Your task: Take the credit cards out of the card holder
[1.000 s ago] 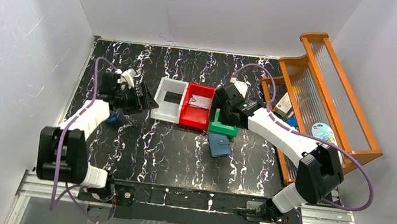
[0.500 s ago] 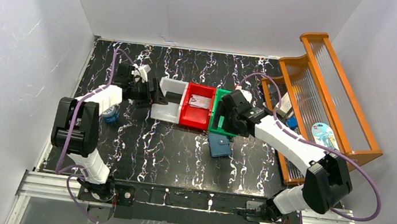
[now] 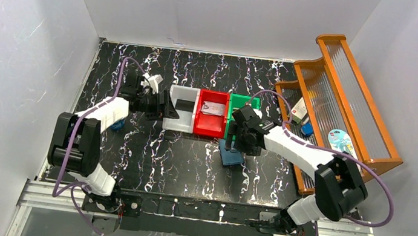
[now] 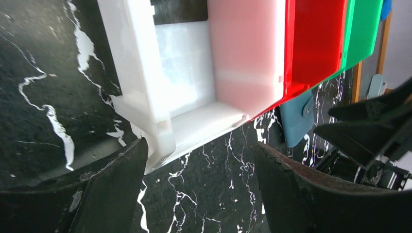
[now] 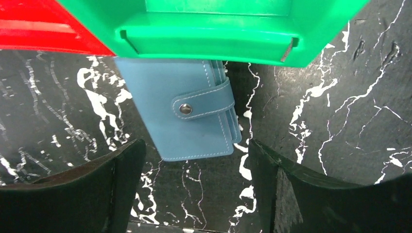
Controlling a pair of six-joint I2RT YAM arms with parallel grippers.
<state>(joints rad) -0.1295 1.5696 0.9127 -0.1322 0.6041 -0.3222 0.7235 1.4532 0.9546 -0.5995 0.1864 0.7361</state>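
Right claw [image 5: 194, 153] is spread wide; the card holder [image 5: 165, 121] lies snapped shut between its fingers, just ahead, against the green bin [image 5: 209, 34]. Left claw [image 4: 199, 150], also spread, straddles the white bin [image 4: 141, 87] corner.

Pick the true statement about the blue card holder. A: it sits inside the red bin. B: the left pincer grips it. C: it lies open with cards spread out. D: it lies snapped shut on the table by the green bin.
D: the card holder lies flat, snap tab fastened, beside the green bin.
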